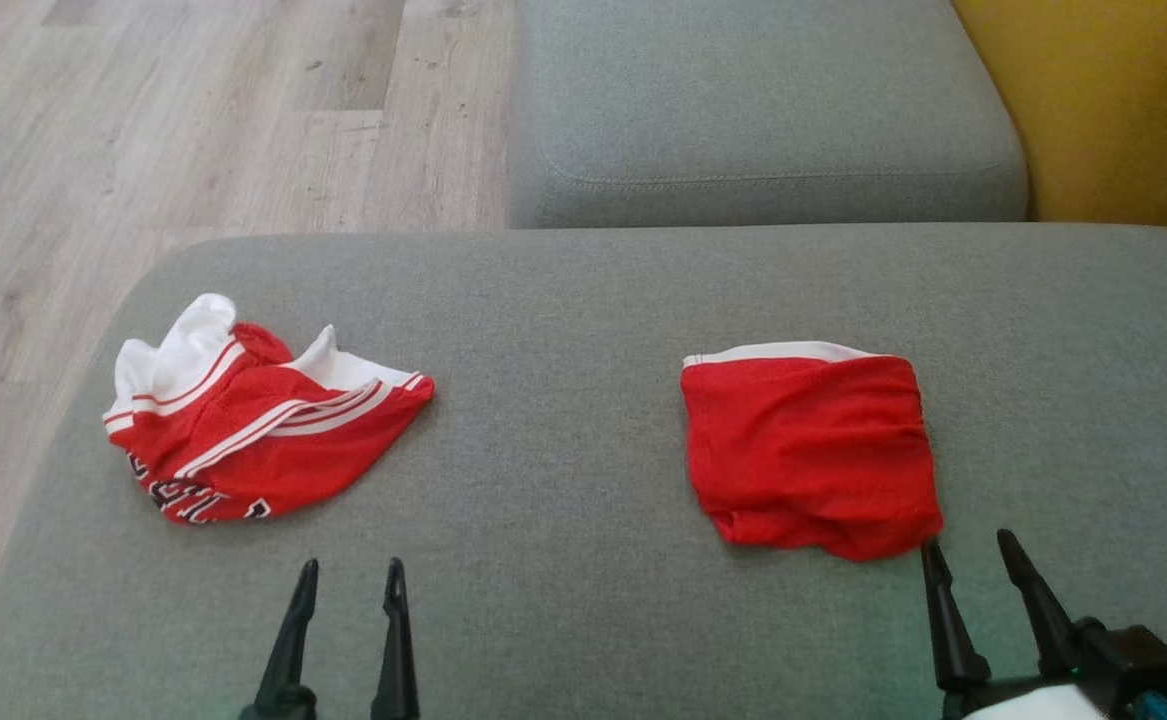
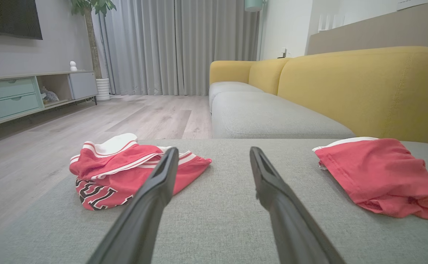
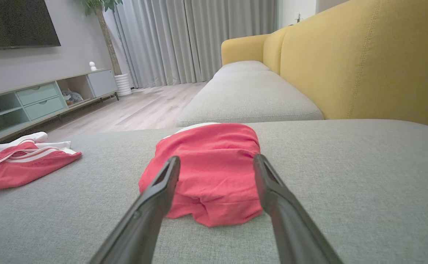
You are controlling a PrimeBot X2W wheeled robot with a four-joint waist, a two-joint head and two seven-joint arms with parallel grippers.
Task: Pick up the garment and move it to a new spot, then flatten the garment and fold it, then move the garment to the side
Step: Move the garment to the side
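Note:
A crumpled red garment with white stripes and black lettering (image 1: 258,430) (image 2: 125,172) (image 3: 19,161) lies on the left of the grey cushion (image 1: 563,400). On the right rests a folded plain red garment with a white edge (image 1: 808,450) (image 2: 379,176) (image 3: 210,168). My left gripper (image 1: 353,575) (image 2: 214,154) hangs open near the front edge, just below and right of the crumpled one, holding nothing. My right gripper (image 1: 971,548) (image 3: 216,163) is open too, its tips at the folded garment's near right corner.
A second grey seat cushion (image 1: 763,110) lies beyond, with the yellow sofa back (image 1: 1123,100) at the right. Wooden floor (image 1: 193,120) spreads to the left of the cushion's edge. A TV cabinet (image 2: 23,95), a potted plant and curtains (image 2: 177,44) stand far off.

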